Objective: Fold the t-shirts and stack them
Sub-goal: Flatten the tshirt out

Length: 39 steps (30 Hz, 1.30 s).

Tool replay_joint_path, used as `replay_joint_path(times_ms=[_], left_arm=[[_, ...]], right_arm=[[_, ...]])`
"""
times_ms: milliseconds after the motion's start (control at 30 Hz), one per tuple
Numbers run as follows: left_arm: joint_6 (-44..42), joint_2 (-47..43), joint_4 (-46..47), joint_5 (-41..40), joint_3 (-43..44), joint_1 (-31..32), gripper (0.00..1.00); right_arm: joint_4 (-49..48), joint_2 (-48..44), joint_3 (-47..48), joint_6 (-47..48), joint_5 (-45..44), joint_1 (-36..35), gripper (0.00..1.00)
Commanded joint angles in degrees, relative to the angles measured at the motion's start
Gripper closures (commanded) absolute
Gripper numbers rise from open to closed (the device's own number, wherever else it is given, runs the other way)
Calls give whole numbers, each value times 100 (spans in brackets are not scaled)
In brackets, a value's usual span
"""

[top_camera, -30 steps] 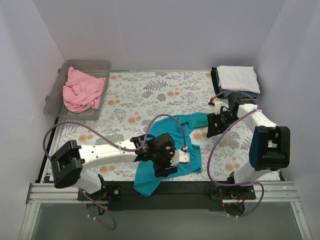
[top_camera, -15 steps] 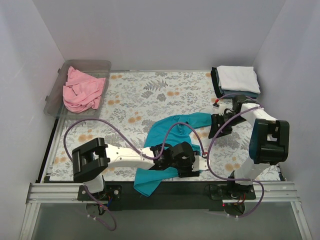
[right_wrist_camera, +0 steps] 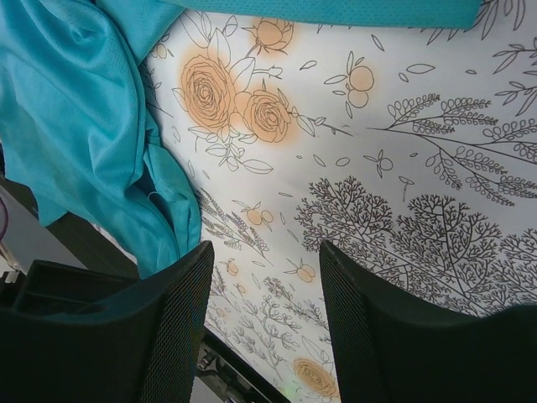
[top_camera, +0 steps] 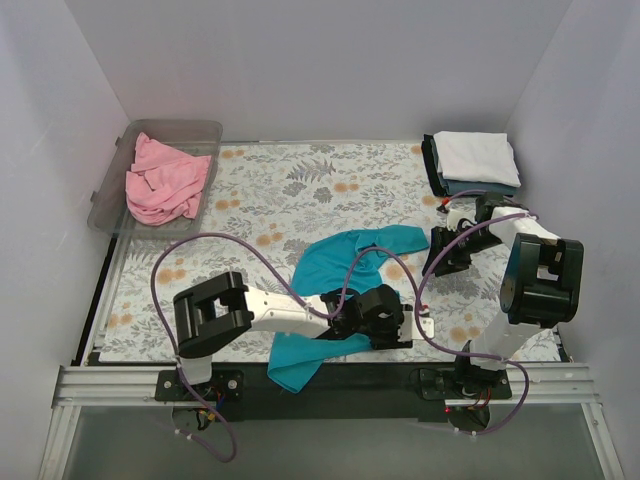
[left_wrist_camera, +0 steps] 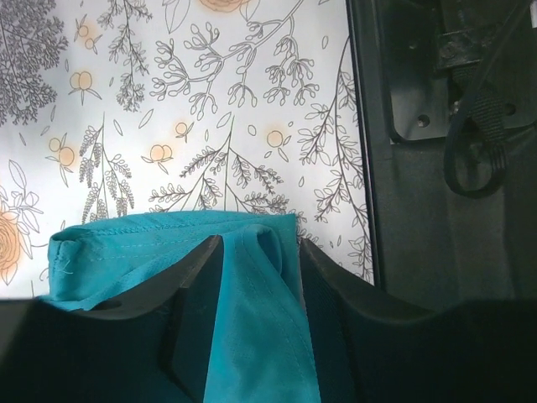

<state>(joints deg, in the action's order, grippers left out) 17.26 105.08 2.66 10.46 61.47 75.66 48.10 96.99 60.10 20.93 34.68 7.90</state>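
The teal t-shirt (top_camera: pixel 340 262) lies crumpled at the table's middle front, one end hanging over the near edge. My left gripper (top_camera: pixel 418 325) reaches right along the front edge. In the left wrist view it (left_wrist_camera: pixel 256 252) is closing on a fold of the teal t-shirt (left_wrist_camera: pixel 252 319). My right gripper (top_camera: pixel 438 264) is open and empty, just right of the shirt. In the right wrist view it (right_wrist_camera: pixel 264 252) hovers over bare floral cloth, with the teal t-shirt (right_wrist_camera: pixel 84 109) at upper left. The pink t-shirt (top_camera: pixel 165 180) lies bunched in the bin. The folded white t-shirt (top_camera: pixel 475 155) sits on the dark grey-blue one (top_camera: pixel 482 187) at back right.
A clear plastic bin (top_camera: pixel 190 132) stands at back left. The floral table cloth (top_camera: pixel 300 190) covers the table. A black front rail (left_wrist_camera: pixel 436 185) and the right arm's base (top_camera: pixel 470 380) are close to my left gripper. Purple cables (top_camera: pixel 250 255) loop over the arms.
My left gripper has swept right along the front edge. My right gripper has drawn back a little to the right, away from the shirt.
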Motion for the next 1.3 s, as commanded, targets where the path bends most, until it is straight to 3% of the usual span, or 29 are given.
replay_joint_path(times_ms=[0, 133, 167, 200, 300, 433, 633, 667, 733, 933, 1067, 1267], left_arm=[[-126, 161, 156, -157, 163, 2, 60], [-179, 92, 218, -167, 40, -86, 67], [-170, 48, 261, -176, 14, -104, 72], [-170, -48, 270, -176, 5, -113, 85], [-100, -259, 192, -342, 119, -148, 100], [374, -961, -413, -308, 303, -551, 100], [613, -2552, -1390, 325, 120, -2658, 100], [551, -2797, -1478, 377, 58, -3366, 100], [288, -2931, -1592, 579, 14, -4395, 100], [-99, -2932, -2163, 1169, -346, -6446, 100], [-442, -3150, -2673, 1292, -706, -7143, 100], [-803, -3415, -2876, 1037, -1462, -7504, 100]], right_arm=[[147, -57, 99, -19, 145, 54, 39], [147, -49, 108, -19, 136, 62, 39], [147, -49, 108, -19, 136, 62, 39], [147, -40, 108, -19, 136, 62, 39], [156, -5, 116, -19, 136, 62, 39], [165, -31, 134, -10, 136, 62, 39], [200, -215, 169, 34, 206, 71, 40], [209, -250, 169, 60, 224, 71, 40], [218, -312, 152, 87, 329, 71, 40], [420, -181, 318, 227, 452, 54, 41], [516, -128, 292, 350, 365, -69, 41], [368, 39, 178, 447, -84, -1060, 40]])
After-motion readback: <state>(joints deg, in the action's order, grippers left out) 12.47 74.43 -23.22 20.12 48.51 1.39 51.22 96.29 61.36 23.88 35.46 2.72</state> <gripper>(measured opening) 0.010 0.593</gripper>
